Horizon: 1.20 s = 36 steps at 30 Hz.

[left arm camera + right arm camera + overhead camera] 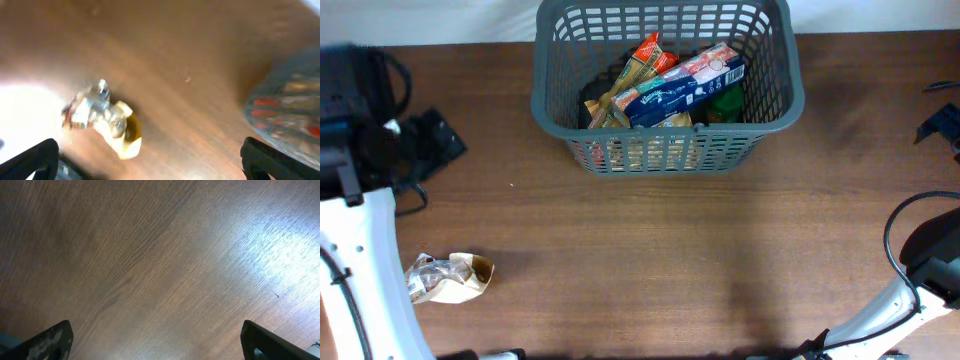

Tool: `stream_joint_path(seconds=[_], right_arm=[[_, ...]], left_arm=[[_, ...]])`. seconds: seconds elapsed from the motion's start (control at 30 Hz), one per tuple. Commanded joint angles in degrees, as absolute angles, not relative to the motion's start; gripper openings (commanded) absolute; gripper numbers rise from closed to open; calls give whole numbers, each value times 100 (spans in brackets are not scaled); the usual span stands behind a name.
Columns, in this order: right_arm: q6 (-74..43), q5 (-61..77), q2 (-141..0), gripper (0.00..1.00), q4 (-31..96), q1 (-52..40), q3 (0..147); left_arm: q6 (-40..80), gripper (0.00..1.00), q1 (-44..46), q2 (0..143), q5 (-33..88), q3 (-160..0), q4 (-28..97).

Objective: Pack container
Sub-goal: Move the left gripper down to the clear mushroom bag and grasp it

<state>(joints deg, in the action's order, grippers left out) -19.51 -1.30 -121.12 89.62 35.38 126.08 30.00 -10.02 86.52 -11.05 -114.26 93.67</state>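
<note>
The container [546, 108], a dark grey lattice basket, stands at the far middle of the table. Inside lie a blue box [685, 85], an orange-red packet [645, 62] and something green [725, 103]. A crumpled clear and yellow packet [448, 277] lies on the wood at the near left. In the blurred left wrist view that packet [102, 117] is ahead and left of my open left gripper [150, 160], and the container [290, 110] is at the right edge. My right gripper [157, 335] hangs open over bare wood, with nothing between its fingers.
The left arm's white link [365, 260] runs along the left edge, with black hardware and cables [380, 130] behind it. The right arm's white link [880, 315] and a black cable [920, 230] sit at the near right corner.
</note>
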Motion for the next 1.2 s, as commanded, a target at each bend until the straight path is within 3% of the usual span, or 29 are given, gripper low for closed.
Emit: stream_joint_path(seconds=[0.0, 0.27, 0.5, 0.7, 0.93, 1.17], right_arm=[[-2003, -200, -12038, 99, 8952, 3522, 12560], [-2003, -200, -12038, 99, 8952, 3522, 12560], [-2003, -202, -12038, 99, 8952, 3522, 12560], [-2003, -202, -12038, 99, 8952, 3522, 12560], [-2003, -200, -12038, 99, 8952, 3522, 12560], [-2003, -200, -12038, 99, 8952, 3522, 12560]], left_arm=[[4064, 99, -1232, 8202, -1341, -10523, 9153], [5502, 99, -1820, 7863, -1332, -9194, 8825], [5712, 99, -1833, 7874, -1332, -8648, 8532], [7347, 99, -1833, 7874, -1337, -7953, 8412], [7376, 99, -1896, 7874, -1437, -7011, 7553], [7397, 99, -2163, 7874, -1317, -6569, 7476]])
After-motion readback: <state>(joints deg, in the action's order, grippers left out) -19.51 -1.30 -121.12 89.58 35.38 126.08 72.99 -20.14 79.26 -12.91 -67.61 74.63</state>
